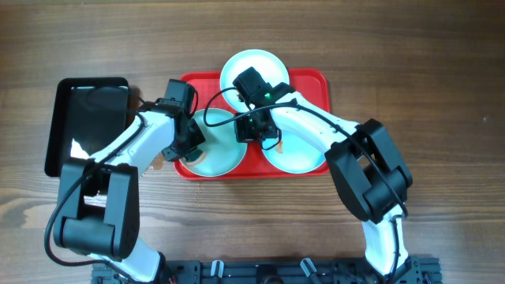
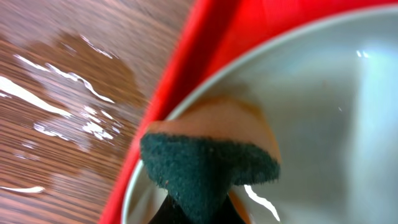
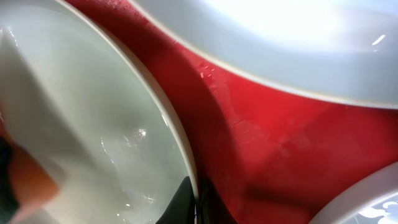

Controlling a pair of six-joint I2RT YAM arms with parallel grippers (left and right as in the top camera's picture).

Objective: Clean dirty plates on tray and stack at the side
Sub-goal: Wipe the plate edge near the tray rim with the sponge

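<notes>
The red tray (image 1: 316, 84) holds three plates (image 1: 235, 72), sponge (image 2: 208, 167) in one

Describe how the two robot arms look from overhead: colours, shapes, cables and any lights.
The left arm and right arm have smooth white shells joined by bulky black joint housings. The left gripper and right gripper are black, each under a boxy black camera block. Thin black cables loop beside both wrists. A small green light glows on the right wrist.
</notes>
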